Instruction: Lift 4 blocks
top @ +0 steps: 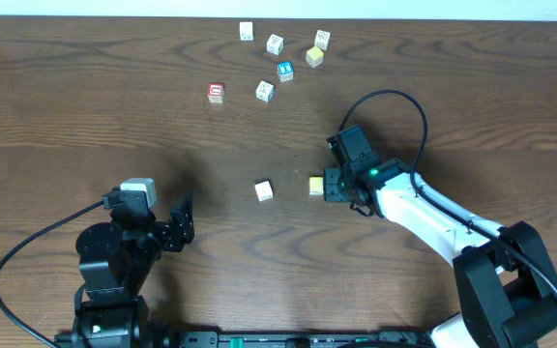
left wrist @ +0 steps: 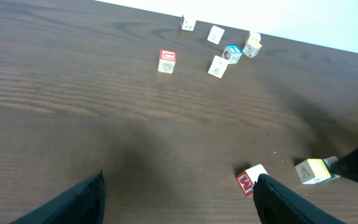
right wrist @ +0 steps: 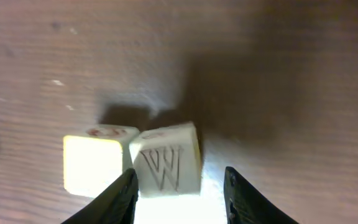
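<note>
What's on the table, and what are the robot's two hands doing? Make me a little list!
Left gripper: open, holding nothing
Right gripper: open around a white wooden cube marked W, which sits on the dark wooden table
Nearby: white wooden cube, on its own
Far side: red-faced wooden cube, blue-faced wooden cube

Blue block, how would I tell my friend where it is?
Look at the wooden table's far edge, where little cubes cluster. The blue block sits mid-cluster. Only it has a blue face; its neighbours are white, yellow or red.
</note>
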{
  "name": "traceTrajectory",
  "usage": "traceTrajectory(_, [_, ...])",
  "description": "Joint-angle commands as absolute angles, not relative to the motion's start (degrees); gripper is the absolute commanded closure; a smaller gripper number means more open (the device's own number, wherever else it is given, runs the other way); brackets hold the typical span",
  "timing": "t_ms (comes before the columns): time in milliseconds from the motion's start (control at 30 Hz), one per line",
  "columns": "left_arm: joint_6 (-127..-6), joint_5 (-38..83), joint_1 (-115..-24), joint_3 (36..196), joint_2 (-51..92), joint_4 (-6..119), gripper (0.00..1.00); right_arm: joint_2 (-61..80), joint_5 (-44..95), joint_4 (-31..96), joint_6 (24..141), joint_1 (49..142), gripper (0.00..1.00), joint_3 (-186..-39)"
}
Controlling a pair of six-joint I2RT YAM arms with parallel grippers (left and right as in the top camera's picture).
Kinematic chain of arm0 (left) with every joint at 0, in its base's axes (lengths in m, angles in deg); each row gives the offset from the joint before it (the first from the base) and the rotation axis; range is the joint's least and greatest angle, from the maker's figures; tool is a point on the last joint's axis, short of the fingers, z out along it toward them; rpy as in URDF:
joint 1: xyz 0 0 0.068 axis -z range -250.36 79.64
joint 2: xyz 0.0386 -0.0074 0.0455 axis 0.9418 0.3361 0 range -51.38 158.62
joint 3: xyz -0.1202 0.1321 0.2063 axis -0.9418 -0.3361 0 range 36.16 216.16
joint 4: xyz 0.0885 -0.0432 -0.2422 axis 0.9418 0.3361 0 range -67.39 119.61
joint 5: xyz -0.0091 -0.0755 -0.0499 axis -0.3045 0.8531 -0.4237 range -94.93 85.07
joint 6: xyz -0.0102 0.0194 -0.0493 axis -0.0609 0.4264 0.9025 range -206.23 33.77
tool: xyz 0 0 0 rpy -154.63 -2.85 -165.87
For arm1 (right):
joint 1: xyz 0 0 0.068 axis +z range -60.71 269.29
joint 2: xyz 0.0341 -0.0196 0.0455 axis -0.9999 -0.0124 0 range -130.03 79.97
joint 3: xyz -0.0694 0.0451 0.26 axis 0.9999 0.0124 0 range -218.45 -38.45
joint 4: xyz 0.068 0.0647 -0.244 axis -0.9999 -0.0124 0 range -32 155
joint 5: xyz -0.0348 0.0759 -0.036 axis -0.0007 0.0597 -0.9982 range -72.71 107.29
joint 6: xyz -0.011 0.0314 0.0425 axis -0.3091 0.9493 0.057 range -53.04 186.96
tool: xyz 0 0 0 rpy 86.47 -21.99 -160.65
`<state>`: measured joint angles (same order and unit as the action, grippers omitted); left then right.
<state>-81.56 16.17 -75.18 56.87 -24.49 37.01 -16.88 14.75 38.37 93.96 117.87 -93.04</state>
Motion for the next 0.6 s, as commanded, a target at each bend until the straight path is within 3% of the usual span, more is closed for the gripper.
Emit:
traceTrajectory(0, [-81.3, 16.9, -75.4, 57.8, -24.5, 37.0, 0.23, -13.1, 11.8, 36.1, 94.2, 117.5, 0.57, -96.3])
traceTrajectory(33, [-81.3, 16.9, -75.4, 57.8, -24.5, 37.0, 0.24, -11.9, 11.6, 35.9, 93.8, 117.2, 0.53, -97.3])
traceTrajectory(67, [-81.3, 16.9, -75.4, 57.8, -24.5, 37.0, 0.23, -10.9, 11.6, 36.3, 92.5, 117.0, 0.42, -98.0])
traceTrajectory(167, [-81.3, 16.9, -75.4, 57.8, -24.5, 37.0, 0.24, -10.2, 11.7, 39.3, 88.7, 116.1, 0.29, -101.3])
traceTrajectory(300, [-81.3, 16.9, -75.4, 57.8, -24.5, 37.0, 0.24, -13.5, 14.0, 39.7, 86.4, 114.3, 0.22, -107.3])
traceTrajectory(567, [-81.3, 16.9, -75.4, 57.8, -24.5, 37.0, 0.23, -29.7, 20.0, 39.7, 84.9, 114.9, 0.21, -122.4])
